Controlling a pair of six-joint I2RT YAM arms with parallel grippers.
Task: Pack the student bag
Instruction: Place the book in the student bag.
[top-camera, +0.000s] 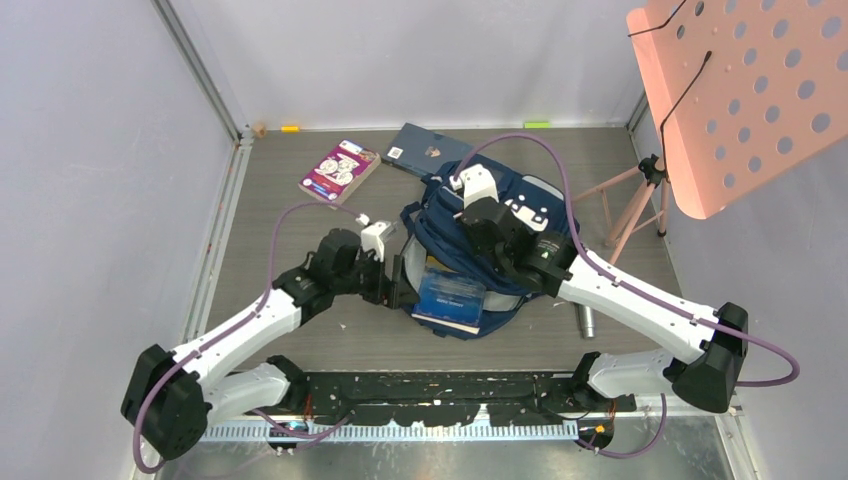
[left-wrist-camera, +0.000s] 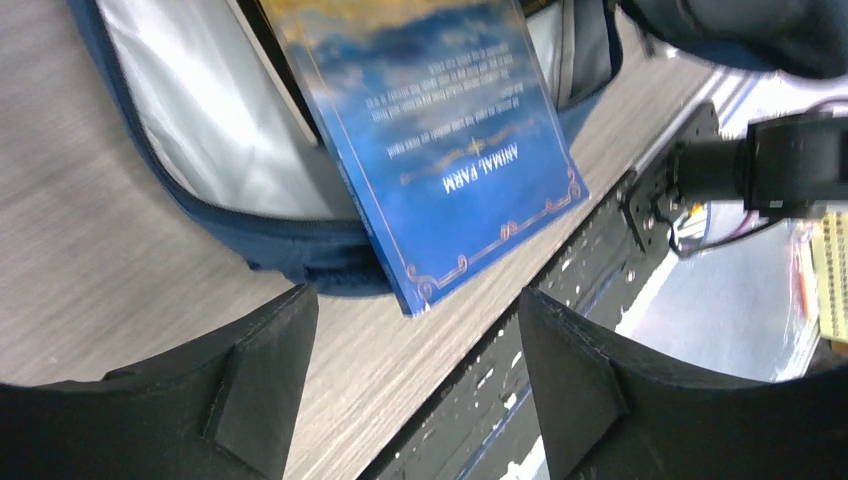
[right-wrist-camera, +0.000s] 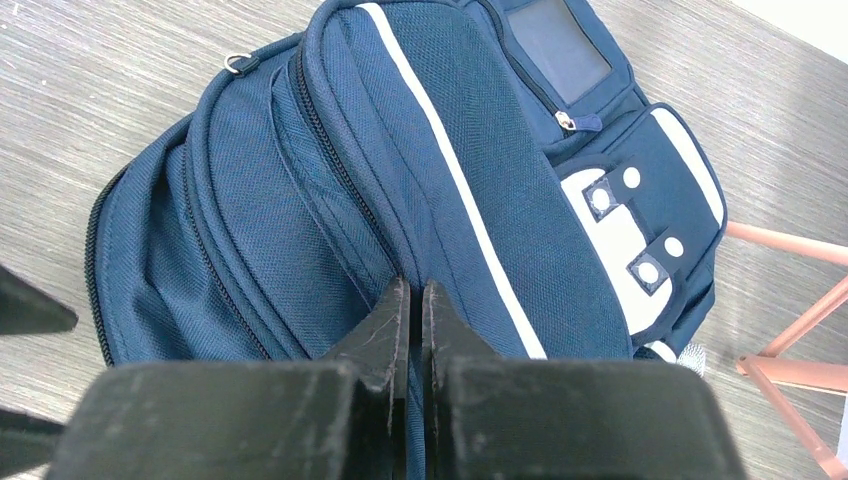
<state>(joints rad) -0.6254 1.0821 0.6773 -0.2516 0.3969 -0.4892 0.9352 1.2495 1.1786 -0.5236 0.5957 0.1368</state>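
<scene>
Two grippers meet one bag (top-camera: 435, 235). The left gripper (left-wrist-camera: 415, 310) is released, fingers wide apart with nothing between. Just beyond them the first of three books, a blue book (left-wrist-camera: 450, 150), sticks out of the bag's mouth. One metal cylinder (top-camera: 587, 320) lies well apart, nearer than the right fingers. The right gripper (right-wrist-camera: 415, 295) is clenched, tips against a fold atop the bag; whether cloth is caught cannot be told. Beyond lie a purple book (top-camera: 340, 170), a navy book (top-camera: 425, 148) and, rightward, one pink stand (top-camera: 740, 100).

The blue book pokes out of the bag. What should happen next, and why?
Probably the left claw should nudge the blue book deeper: that claw is open and empty, the book juts from the bag, whose fabric the right claw seems to pinch.
</scene>
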